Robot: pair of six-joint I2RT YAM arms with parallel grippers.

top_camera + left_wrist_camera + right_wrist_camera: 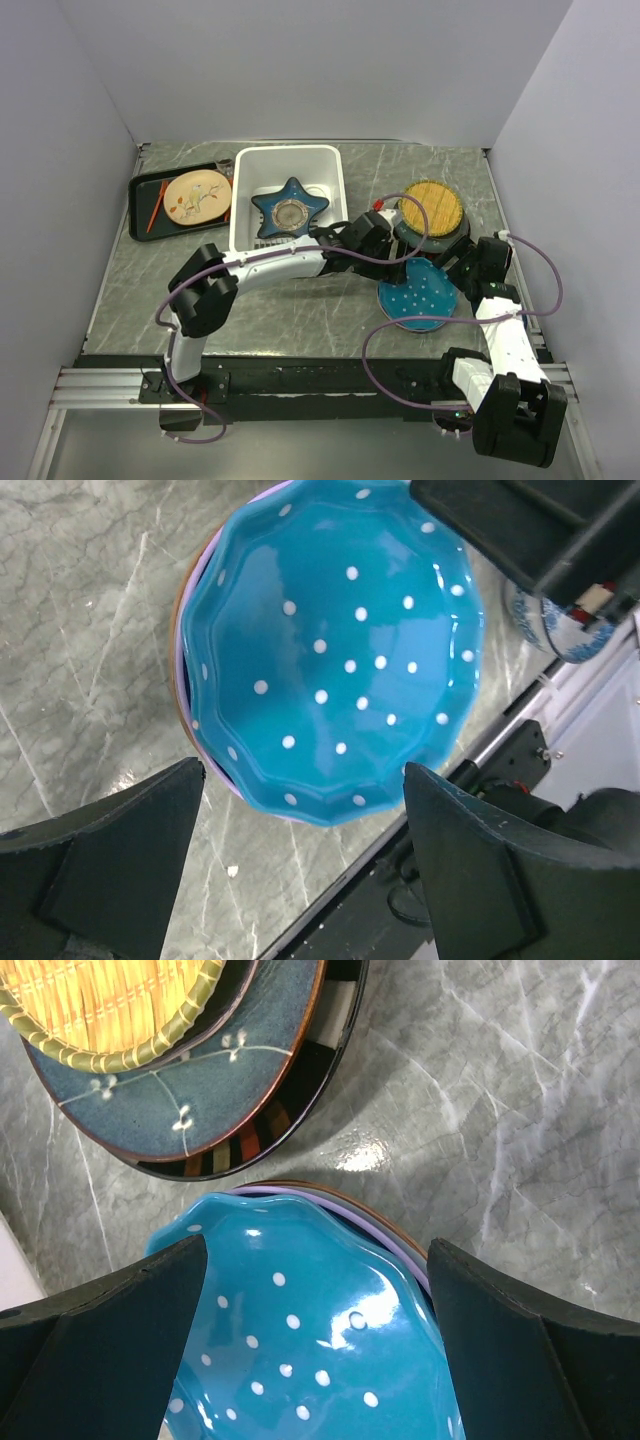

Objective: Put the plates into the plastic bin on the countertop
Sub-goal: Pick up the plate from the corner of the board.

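A teal dotted plate (417, 295) (330, 650) (310, 1350) tops a stack on the countertop (300, 310) at the front right. A lavender plate (395, 1245) and a brown rim show under it. Behind it, a yellow woven-look plate (433, 207) (100, 1005) lies on a large dark teal plate (200, 1090). The white plastic bin (250, 205) stands at the back with a blue star-shaped plate (289, 208) inside. My left gripper (392, 252) (303, 780) hangs open over the teal plate's left edge. My right gripper (462, 268) (318, 1250) is open above its right edge. Neither holds anything.
A flat black tray (142, 200) at the back left carries a tan plate (198, 195) and an orange stick. A black dish (310, 1080) shows under the dark teal plate. The table's front rail (400, 850) runs close to the teal stack. My two wrists are close together.
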